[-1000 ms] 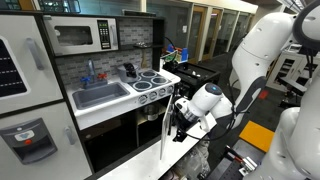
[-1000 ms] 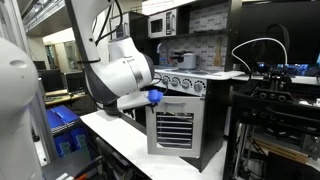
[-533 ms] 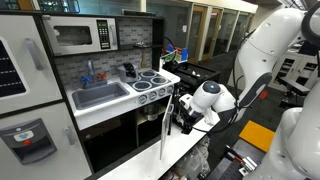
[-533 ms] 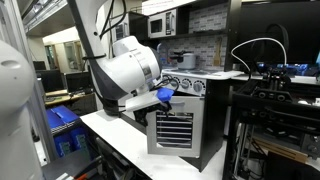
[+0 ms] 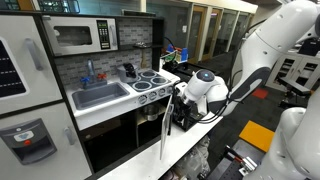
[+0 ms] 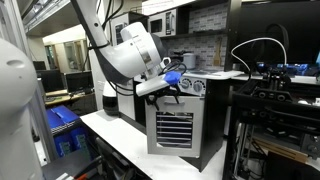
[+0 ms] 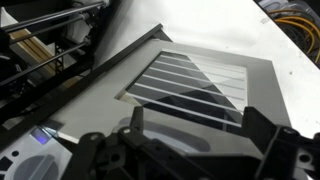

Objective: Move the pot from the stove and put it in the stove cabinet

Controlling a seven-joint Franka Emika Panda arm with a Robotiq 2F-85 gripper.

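Pot [image 5: 150,113] inside open stove cabinet [image 5: 135,132], fingers [image 7: 135,125] spread apart near its door [image 6: 173,125]

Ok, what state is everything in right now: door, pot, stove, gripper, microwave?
Oven door: open.
Pot: off the stove, apparently sitting inside the dark cabinet.
Stove: no pot on its burners.
Gripper: open, holding nothing.
Microwave: door shut.
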